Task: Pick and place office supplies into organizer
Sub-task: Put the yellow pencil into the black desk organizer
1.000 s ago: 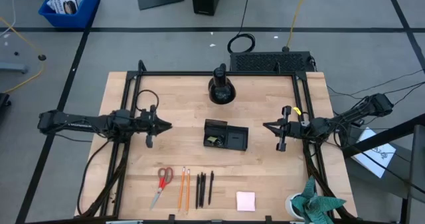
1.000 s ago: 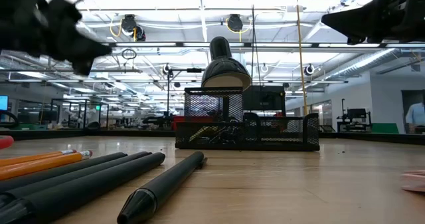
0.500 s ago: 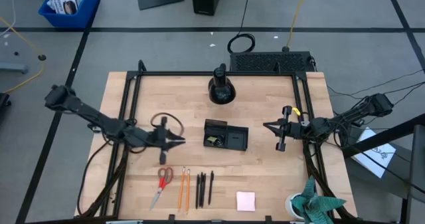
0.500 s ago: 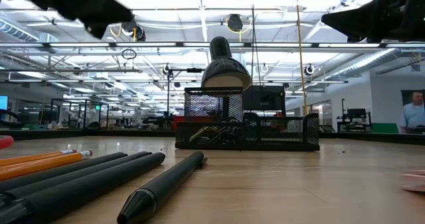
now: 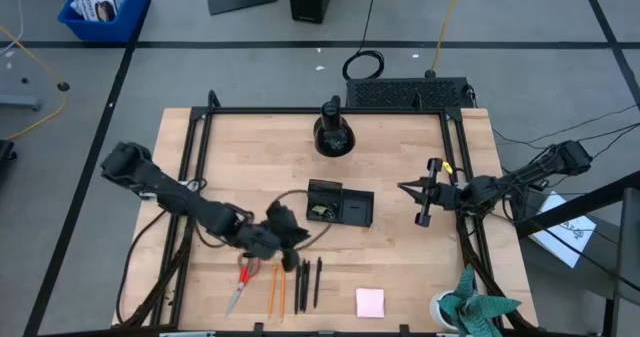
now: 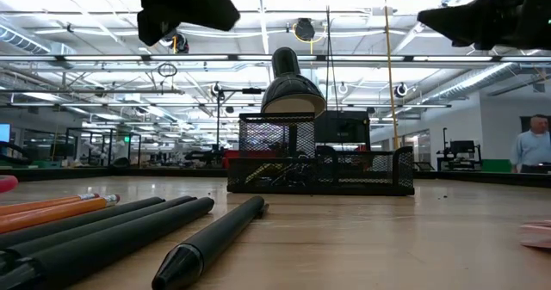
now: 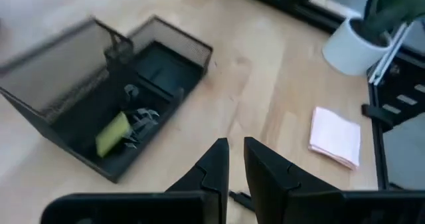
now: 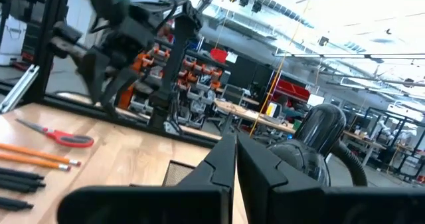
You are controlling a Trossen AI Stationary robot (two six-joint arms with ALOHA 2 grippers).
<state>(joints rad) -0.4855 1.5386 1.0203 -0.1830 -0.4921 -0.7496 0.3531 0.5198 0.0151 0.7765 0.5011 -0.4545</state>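
The organizer [image 5: 340, 204], a black mesh tray, stands at mid-table; a yellow-green piece [image 7: 113, 134] and small black clips [image 7: 143, 117] lie in one compartment. Red-handled scissors [image 5: 243, 277], two orange pencils [image 5: 277, 285] and four black pens [image 5: 308, 282] lie side by side by the near edge, with the pink sticky-note pad [image 5: 370, 302] to their right. My left gripper [image 5: 300, 235] hovers over the pens' far ends, slanting down; only a narrow slit shows between its fingers [image 7: 236, 151], with nothing in it. My right gripper [image 5: 402, 188] waits shut above the table's right side.
A round black dome-shaped stand [image 5: 333, 135] sits behind the organizer at the far edge. A white cup [image 5: 445, 307] holding a green plant stands at the near right corner. Black frame rails run along the table's edges. A person stands far off in the room [image 6: 534, 148].
My left gripper has swung from the table's left side toward the right and near edges, ending over the pens' far ends beside the organizer. It has rolled and tipped from level to slanting down.
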